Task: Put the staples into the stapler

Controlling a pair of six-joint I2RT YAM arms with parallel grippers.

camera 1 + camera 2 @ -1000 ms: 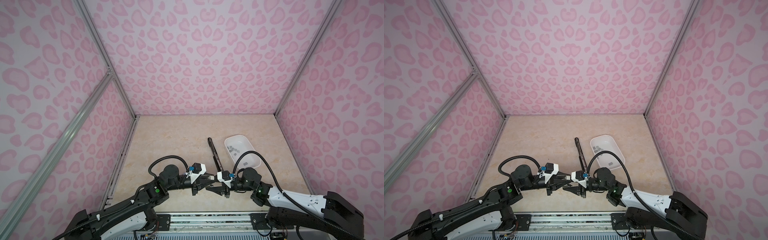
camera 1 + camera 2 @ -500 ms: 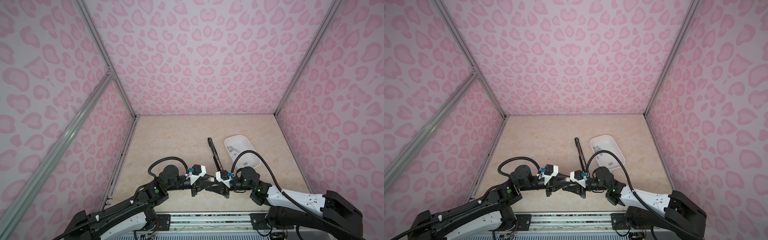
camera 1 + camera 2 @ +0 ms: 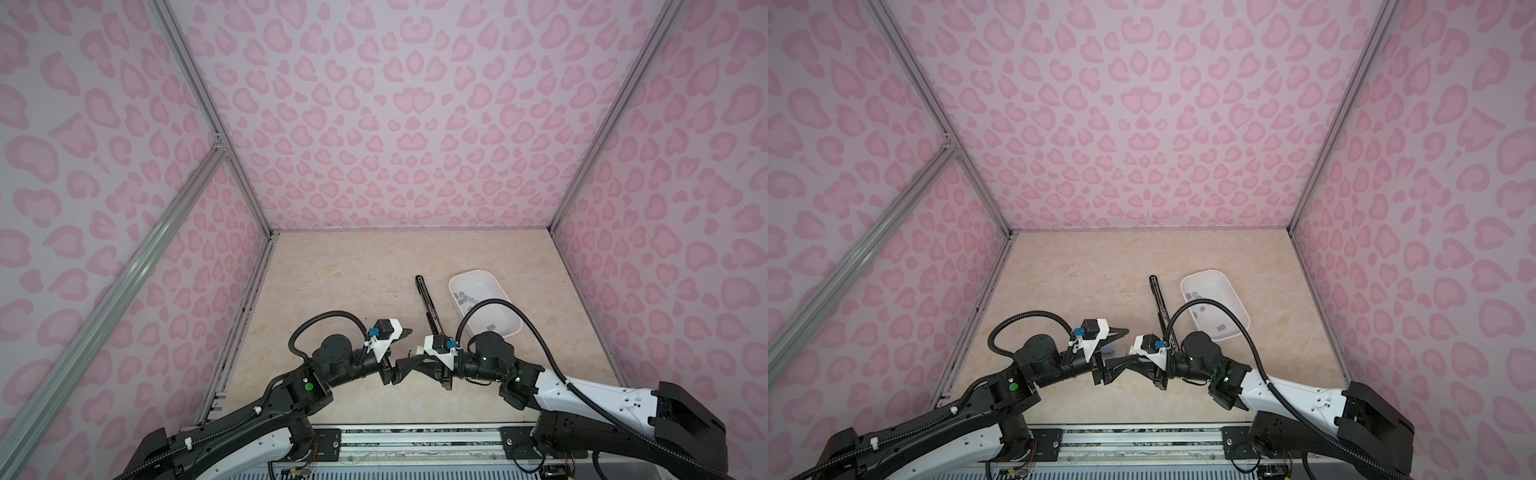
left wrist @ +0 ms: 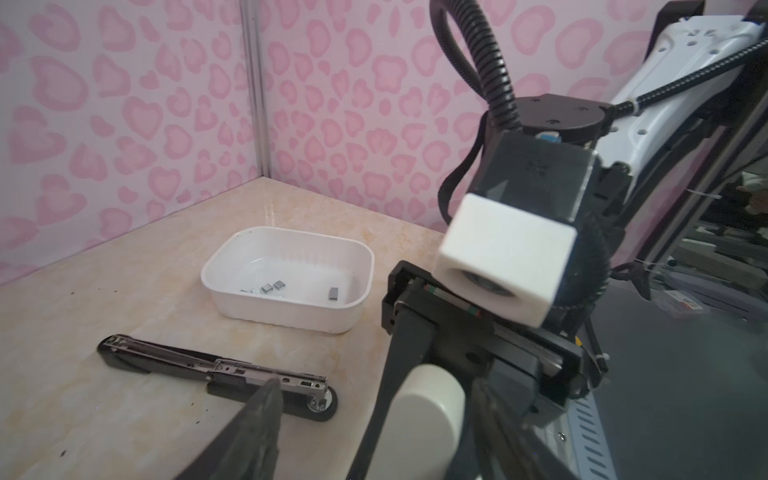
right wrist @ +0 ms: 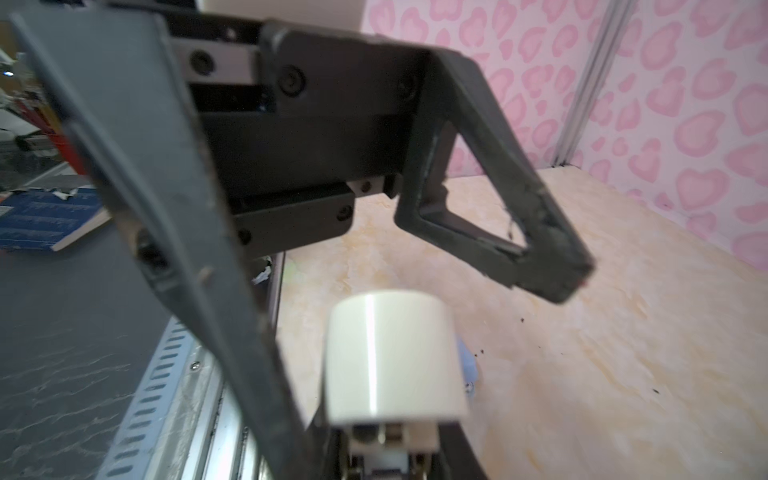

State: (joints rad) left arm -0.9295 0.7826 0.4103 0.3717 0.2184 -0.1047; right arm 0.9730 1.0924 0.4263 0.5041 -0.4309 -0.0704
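Item: small cream stapler (image 5: 390, 357), near centre, pinched in right gripper (image 3: 415, 360); left gripper (image 3: 405, 353) spread wide astride it. Handling: withdraw left gripper straight back, no nudging.

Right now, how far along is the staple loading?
Done: no loading shows; the staples lie in the white tray. In hand: the right gripper is shut on a cream stapler; the left gripper has jaws open around it. Left: fetching a strip and loading it; the black stapler lies opened flat.
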